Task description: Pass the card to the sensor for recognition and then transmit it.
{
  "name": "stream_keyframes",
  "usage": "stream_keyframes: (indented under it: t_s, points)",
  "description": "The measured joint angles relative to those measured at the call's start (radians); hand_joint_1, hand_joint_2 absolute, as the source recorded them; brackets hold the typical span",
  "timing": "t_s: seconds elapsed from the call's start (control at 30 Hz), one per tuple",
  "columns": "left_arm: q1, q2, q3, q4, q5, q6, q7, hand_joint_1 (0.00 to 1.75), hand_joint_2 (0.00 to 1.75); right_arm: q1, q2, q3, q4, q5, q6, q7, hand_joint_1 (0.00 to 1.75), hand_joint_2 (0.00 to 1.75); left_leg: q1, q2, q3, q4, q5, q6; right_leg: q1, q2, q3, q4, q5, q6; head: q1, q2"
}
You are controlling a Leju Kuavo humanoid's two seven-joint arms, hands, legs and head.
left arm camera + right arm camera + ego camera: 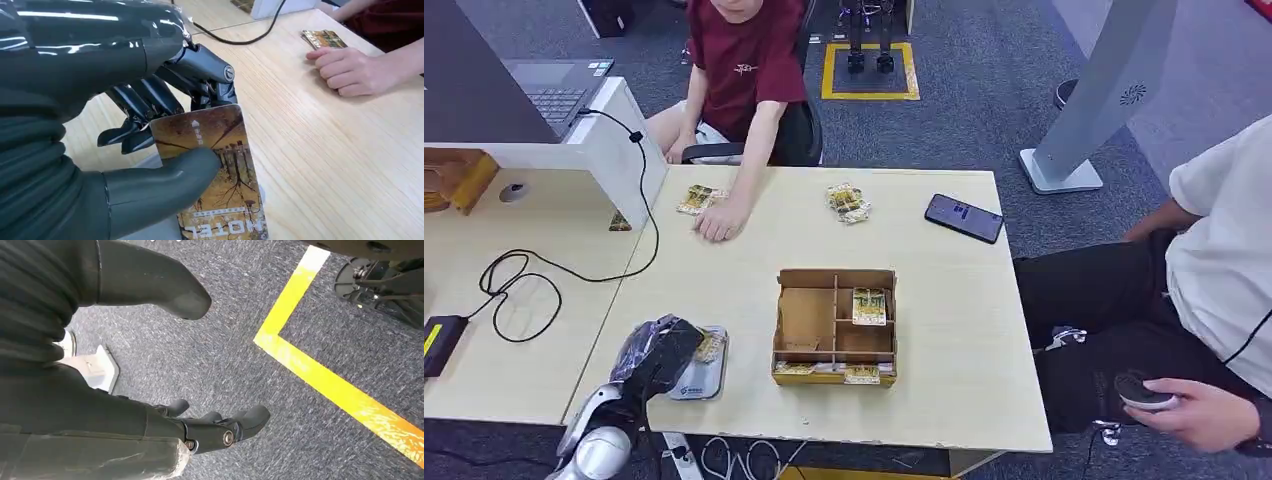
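Note:
My left hand (656, 352) is at the table's front left and pinches a brown-and-gold hotel card (215, 170) between thumb and fingers. In the head view the card (710, 346) lies over the flat grey sensor pad (694, 382), low above it; I cannot tell if it touches. The left wrist view shows the thumb (165, 187) pressed on the card's face and the dark fingers behind it. My right hand (200, 425) hangs beside my body over grey carpet, fingers apart, holding nothing.
A cardboard divider box (834, 275) with cards (869, 306) stands mid-table. Across the table a seated person rests a hand (720, 222) by a card pile (696, 199). More cards (848, 202), a phone (964, 218) and cables (524, 280) lie around. Another person sits at the right.

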Motion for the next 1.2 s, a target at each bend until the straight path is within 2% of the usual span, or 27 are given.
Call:
stream_keyframes:
  t_s: [0.13, 0.43, 0.8, 1.2]
  points:
    - [0.0, 0.0, 0.0, 0.009, -0.033, 0.014, 0.0, 1.75, 1.75, 0.0, 0.0, 0.0, 0.0, 0.001, -0.001, 0.0, 0.0, 1.75, 0.0, 0.0, 0.0, 0.0, 0.0, 0.0, 0.0, 0.0, 0.0, 0.0, 0.0, 0.0, 0.0, 0.0]
    - [0.004, -0.003, 0.015, 0.035, -0.235, 0.076, 0.031, 1.75, 1.75, 0.0, 0.0, 0.002, 0.0, 0.007, -0.006, -0.005, 0.0, 1.75, 0.0, 0.0, 0.0, 0.0, 0.0, 0.0, 0.0, 0.0, 0.0, 0.0, 0.0, 0.0, 0.0, 0.0]
    - [0.024, -0.024, 0.033, 0.063, -0.338, 0.083, 0.052, 1.75, 1.75, -0.001, 0.0, 0.006, 0.0, 0.007, -0.014, -0.012, 0.0, 1.75, 0.0, 0.0, 0.0, 0.0, 0.0, 0.0, 0.0, 0.0, 0.001, 0.0, 0.0, 0.0, 0.0, 0.0]
    - [0.031, -0.046, 0.047, 0.074, -0.355, 0.079, 0.052, 1.75, 1.75, -0.005, 0.0, 0.011, 0.0, 0.007, -0.016, -0.012, 0.0, 1.75, 0.0, 0.0, 0.001, 0.0, 0.0, 0.0, 0.0, -0.001, 0.001, 0.0, 0.0, 0.0, 0.0, 0.0]
